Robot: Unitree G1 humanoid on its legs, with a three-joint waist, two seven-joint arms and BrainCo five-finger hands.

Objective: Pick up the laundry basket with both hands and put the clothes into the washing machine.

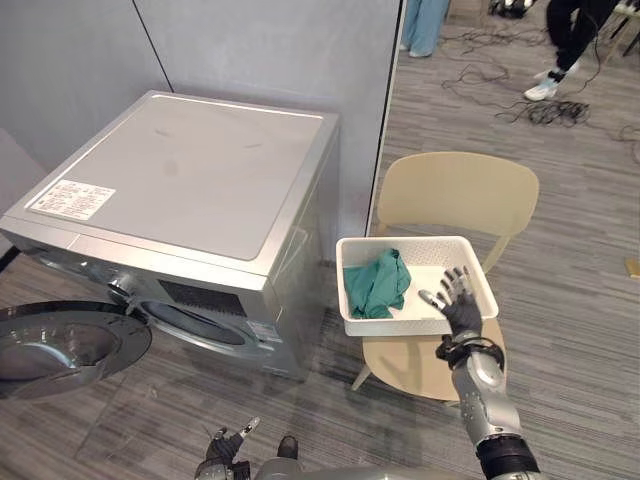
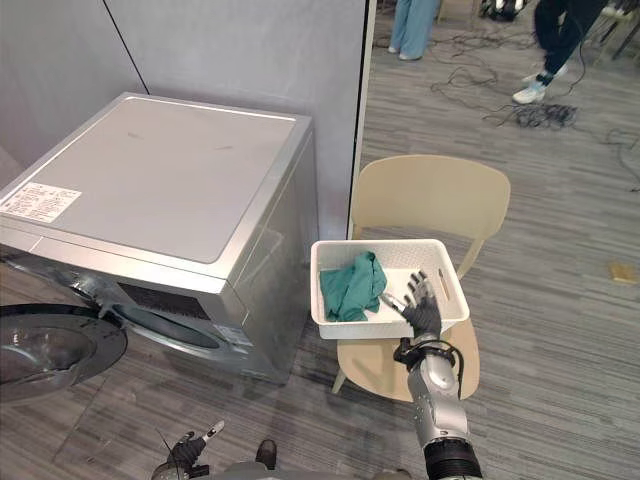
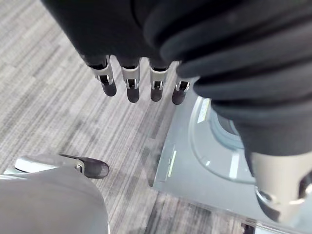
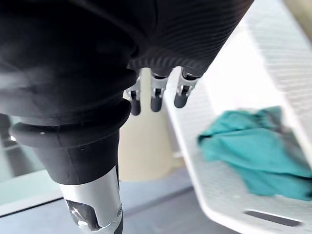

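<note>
The right hand (image 1: pixel 459 303), fingers spread and empty, is poised at the near right corner of the basket (image 1: pixel 390 326); green cloth (image 1: pixel 378 283) lies inside. The left hand (image 1: pixel 226 446) (open, empty too) hangs well left of it. A one-sided lift could tip the basket off its chair (image 1: pixel 460 190).

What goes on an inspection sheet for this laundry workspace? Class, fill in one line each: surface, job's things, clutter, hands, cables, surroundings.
Surface: grey plank floor; a beige chair stands on it.
Job's things: white laundry basket on the chair seat, green cloth inside; washing machine beside it, round door open.
Clutter: small tan item on the floor, too small to identify.
Hands: right hand open, fingers spread over the basket's near right corner, contact unclear; left hand open, low, holding nothing.
Cables: black cables on the far floor.
Surroundings: grey wall panels; people's legs at the back.
</note>
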